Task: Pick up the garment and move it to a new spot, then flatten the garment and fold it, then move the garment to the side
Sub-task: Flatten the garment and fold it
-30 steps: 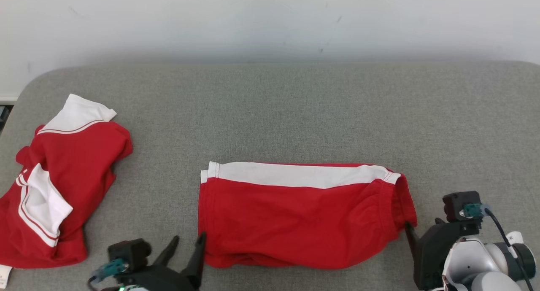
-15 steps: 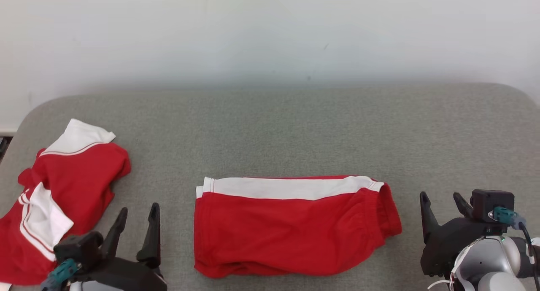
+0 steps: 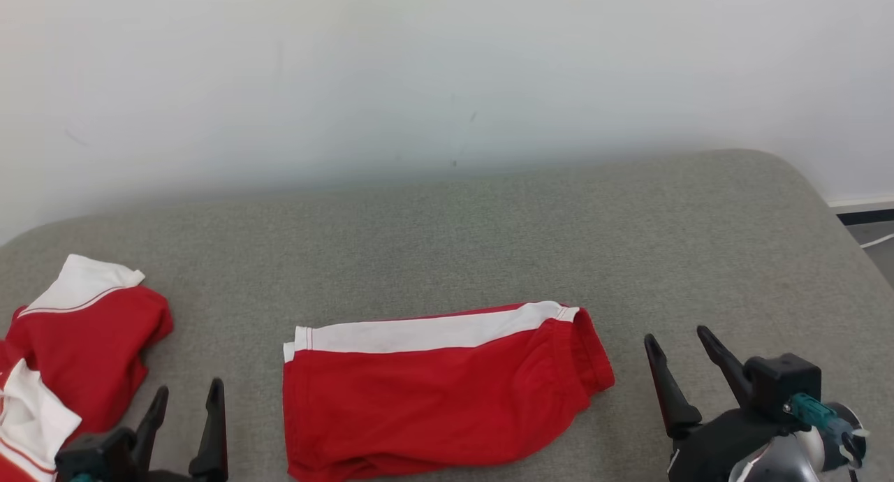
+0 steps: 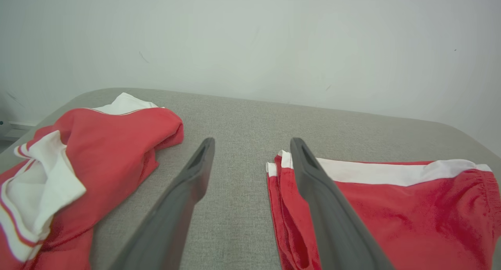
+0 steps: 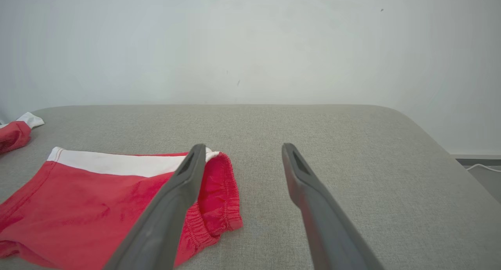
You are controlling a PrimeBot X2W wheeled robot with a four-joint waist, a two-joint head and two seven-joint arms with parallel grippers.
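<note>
- Folded red garment [image 3: 433, 391], white band along its far edge: flat on the grey padded surface [image 3: 447, 244], between the two pincers and touching neither.
- Long axis set crosswise, running from one pincer to the other. Elastic waistband end turned toward the right pincer [image 3: 675, 335], stacked hem end toward the left pincer [image 3: 189, 388].
- From the left pincer: just to its right and slightly ahead, with the hem corner beside the right-hand finger in the left wrist view.
- From the right pincer: just to its left, with the waistband beside the left-hand finger in the right wrist view.
- Both pincers spread wide, fingers pointing away over the surface, nothing held between them.
- Looks folded already, so probably only the shift to the side is left. Calls for reaching inward from both ends along that long axis, one pincer per short edge, to keep the layers together.
- Neither arm clearly nearer, the right one perhaps a shade closer in the head view.
- Further out, left of the left pincer: a second red-and-white garment [image 3: 91, 335], crumpled and well apart from the folded one. Worth avoiding if sliding leftward.
</note>
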